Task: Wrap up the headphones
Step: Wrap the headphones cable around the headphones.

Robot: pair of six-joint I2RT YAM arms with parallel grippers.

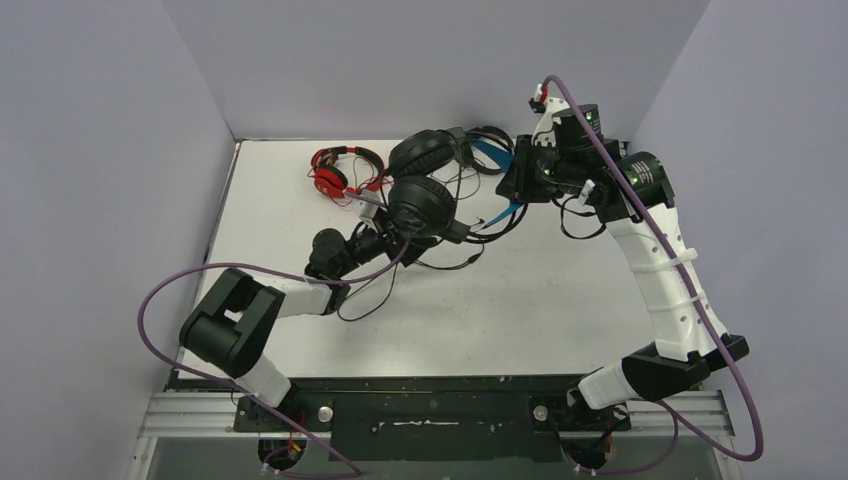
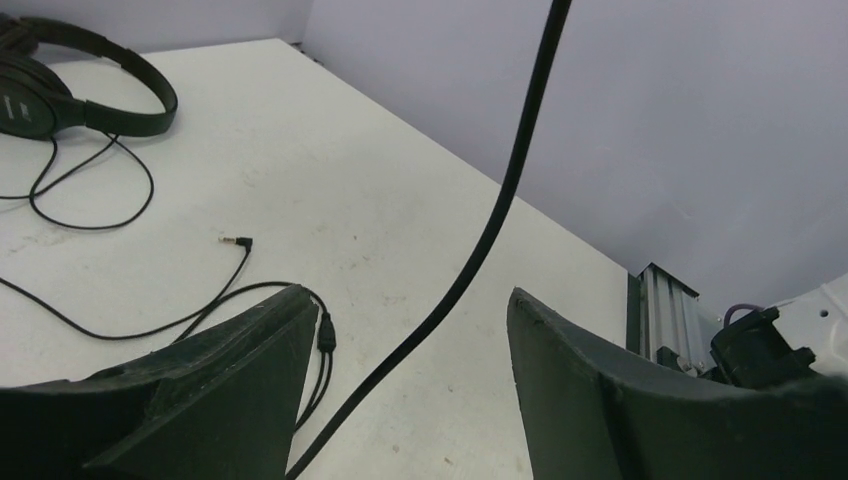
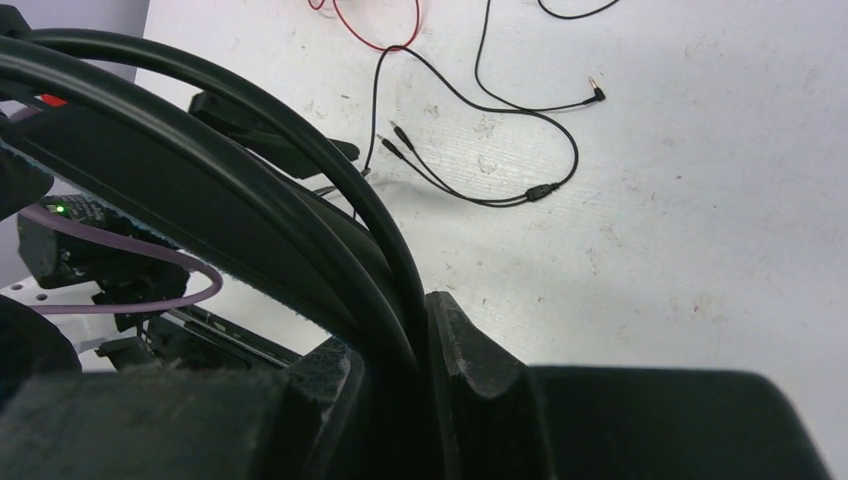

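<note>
The right claw (image 3: 425, 335) is squeezing tight on the band (image 3: 250, 200) of the black and blue headphones (image 1: 421, 205). It is holding them up above the table (image 1: 560, 290), near the back. Their big round ear cups (image 1: 425, 152) are hanging on the side toward the left arm, and a bit of blue is showing along the band.

The left claw (image 2: 408, 300) is standing wide open just below the ear cups — it is gripping nothing. A black cord (image 2: 500, 190) is running down between its two fingers (image 2: 250, 370), and I cannot tell if it is touching either one.

The red headphones (image 1: 338, 170) are lying on the table, just left of the raised pair. Another pair — the black headphones (image 2: 90, 100) — is lying flat on the table too. A small plug (image 2: 238, 241) is lying on the table near the left claw.
</note>
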